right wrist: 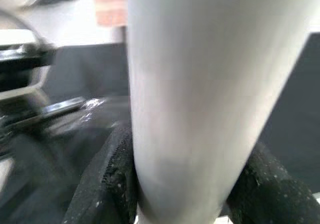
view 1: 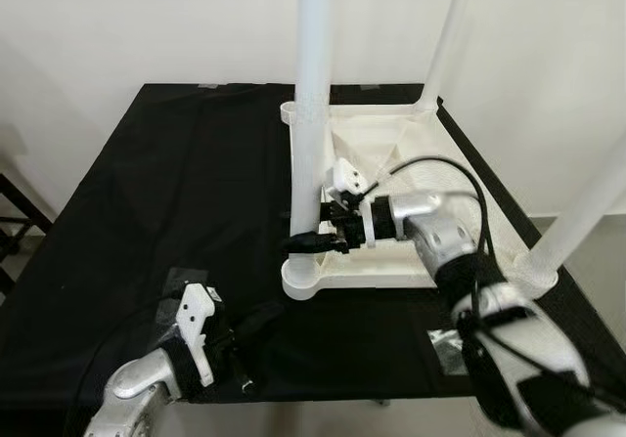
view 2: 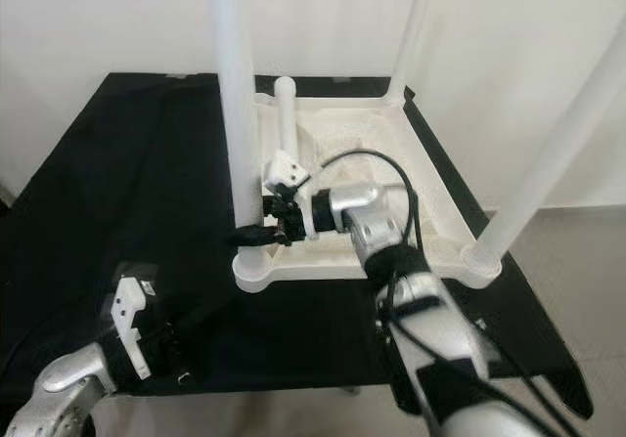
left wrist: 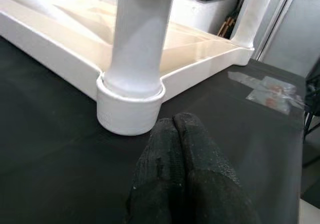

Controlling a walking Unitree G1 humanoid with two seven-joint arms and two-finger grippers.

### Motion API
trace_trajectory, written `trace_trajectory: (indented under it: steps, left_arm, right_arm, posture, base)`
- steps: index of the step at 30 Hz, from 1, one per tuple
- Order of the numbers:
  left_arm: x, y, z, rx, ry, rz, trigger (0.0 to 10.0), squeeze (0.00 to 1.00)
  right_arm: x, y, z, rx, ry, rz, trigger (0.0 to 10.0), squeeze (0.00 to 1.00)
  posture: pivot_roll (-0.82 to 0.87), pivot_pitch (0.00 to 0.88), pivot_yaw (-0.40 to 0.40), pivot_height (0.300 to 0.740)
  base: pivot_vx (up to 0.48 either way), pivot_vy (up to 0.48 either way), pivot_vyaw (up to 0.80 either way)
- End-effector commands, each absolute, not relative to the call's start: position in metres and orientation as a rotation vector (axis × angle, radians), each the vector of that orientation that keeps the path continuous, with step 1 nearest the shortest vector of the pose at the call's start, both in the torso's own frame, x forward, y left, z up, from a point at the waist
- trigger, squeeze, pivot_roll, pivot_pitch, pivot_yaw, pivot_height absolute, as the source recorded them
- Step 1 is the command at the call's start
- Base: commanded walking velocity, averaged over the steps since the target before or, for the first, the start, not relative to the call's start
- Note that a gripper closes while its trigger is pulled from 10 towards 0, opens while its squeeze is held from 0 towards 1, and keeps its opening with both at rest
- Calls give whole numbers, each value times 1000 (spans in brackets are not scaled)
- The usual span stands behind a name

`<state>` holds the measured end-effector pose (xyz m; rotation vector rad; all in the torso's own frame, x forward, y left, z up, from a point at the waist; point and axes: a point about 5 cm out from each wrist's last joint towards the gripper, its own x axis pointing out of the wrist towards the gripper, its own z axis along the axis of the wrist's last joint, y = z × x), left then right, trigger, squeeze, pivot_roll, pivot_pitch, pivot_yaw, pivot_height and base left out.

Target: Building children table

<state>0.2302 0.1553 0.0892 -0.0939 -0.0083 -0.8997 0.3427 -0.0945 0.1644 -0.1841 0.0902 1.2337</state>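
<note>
A white plastic children's tabletop [view 1: 430, 178] lies upside down on a black-covered table. Upright white legs stand in its corner sockets. The near-left leg [view 1: 311, 114] rises from its socket [view 1: 305, 283], and my right gripper [view 1: 305, 242] is shut on this leg just above the socket, a black finger [right wrist: 107, 184] on each side of the tube [right wrist: 200, 98]. My left gripper [view 1: 238, 359] hovers low over the black cloth near the table's front edge, fingers [left wrist: 185, 174] pressed together, empty, pointing at the socket [left wrist: 129, 108].
Other legs stand at the far right [view 1: 445, 41] and near right [view 1: 587, 207] corners. The black cloth [view 1: 166, 193] covers the table up to a white wall. Patches of clear tape [view 1: 445, 344] lie on the cloth. A cable [view 1: 440, 163] loops over my right wrist.
</note>
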Motion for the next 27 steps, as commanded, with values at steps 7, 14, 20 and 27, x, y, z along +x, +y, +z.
trace_trajectory:
  steps: [7,14,20,27]
  left_arm:
    - [227,158,91,-96,3,-918,10000,0]
    - [225,159,90,-104,7,-910,10000,0]
    - [225,158,90,-104,13,-905,10000,0]
    - [229,157,88,-106,19,-914,10000,0]
  right_arm:
    - [272,-56,104,-225,235,812,0,0]
    - [289,-64,107,-284,250,808,9843,0]
    - [296,-61,142,-220,186,904,10000,1000]
    - [326,-88,189,-378,33,1223,10000,0]
  posture:
    - [25,85,-52,740]
    - [61,79,-66,740]
    - [67,67,-55,740]
    - [61,46,-48,740]
  base:
    - [0,0,0]
    - [0,0,0]
    - [0,0,0]
    - [0,0,0]
